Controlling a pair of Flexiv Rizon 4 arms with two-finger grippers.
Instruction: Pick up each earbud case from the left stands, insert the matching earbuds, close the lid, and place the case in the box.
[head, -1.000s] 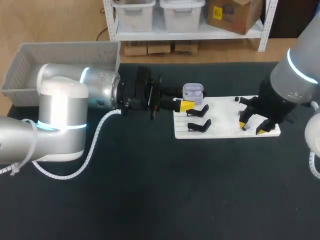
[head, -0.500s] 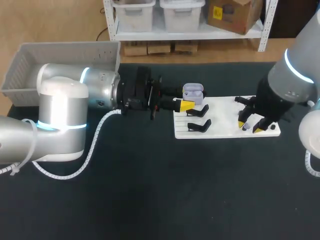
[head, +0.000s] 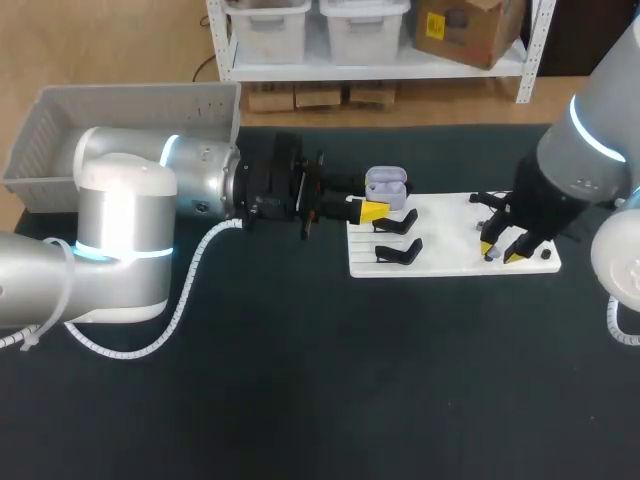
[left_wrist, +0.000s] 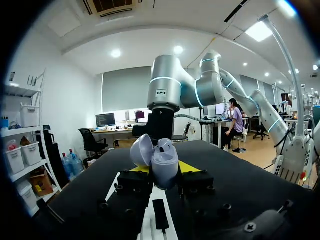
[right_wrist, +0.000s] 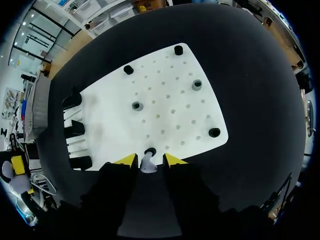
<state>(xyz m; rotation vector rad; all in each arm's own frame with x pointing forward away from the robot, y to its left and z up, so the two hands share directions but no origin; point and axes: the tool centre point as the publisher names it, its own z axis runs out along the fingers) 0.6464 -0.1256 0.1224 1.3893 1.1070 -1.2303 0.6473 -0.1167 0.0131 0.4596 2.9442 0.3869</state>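
Note:
A lavender earbud case (head: 385, 185) with its lid up sits at the back left of the white board (head: 450, 235). My left gripper (head: 372, 209) is shut on it. In the left wrist view the case (left_wrist: 161, 161) stands between the yellow tips of that gripper (left_wrist: 164, 168). My right gripper (head: 499, 252) hovers over the board's front right edge. In the right wrist view a small lavender earbud (right_wrist: 146, 165) stands on a black holder between the fingers of my right gripper (right_wrist: 150, 160). The fingers are close on both sides, with narrow gaps still showing, so it is open.
Two black stands (head: 398, 250) sit on the board's left part, just beside the left gripper. Several black holders (right_wrist: 197, 84) dot the white board (right_wrist: 165, 100). A grey basket (head: 130, 108) stands at the table's back left, behind my left arm.
My right gripper has shifted slightly left over the board's front right and its fingers have drawn closer together around the earbud. The left arm and the case have not moved.

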